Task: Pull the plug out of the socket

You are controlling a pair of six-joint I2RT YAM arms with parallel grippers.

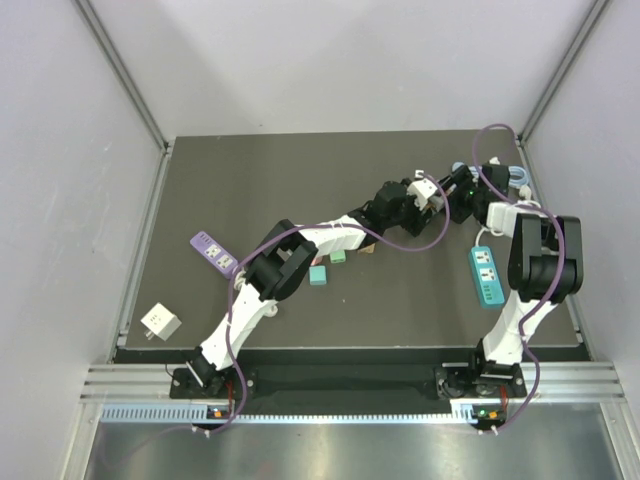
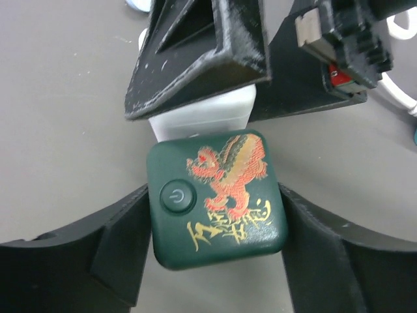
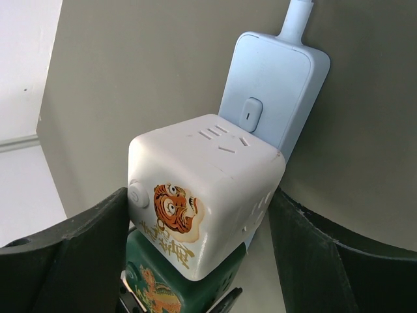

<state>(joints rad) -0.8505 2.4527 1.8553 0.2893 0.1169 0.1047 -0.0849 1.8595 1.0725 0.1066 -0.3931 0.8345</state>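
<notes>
Grip stage (cubes mated): white cube (image 3: 203, 192) pinched by right gripper (image 3: 201, 235); green cube (image 2: 218, 195) apparently clamped by left gripper (image 2: 215, 241); straight pull-apart needed

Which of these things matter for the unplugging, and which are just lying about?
In use: white tiger-print plastic cube; dark green dragon-print plastic cube.
Lying about: light blue power strip; purple power strip; teal power strip; plain white cube.
</notes>
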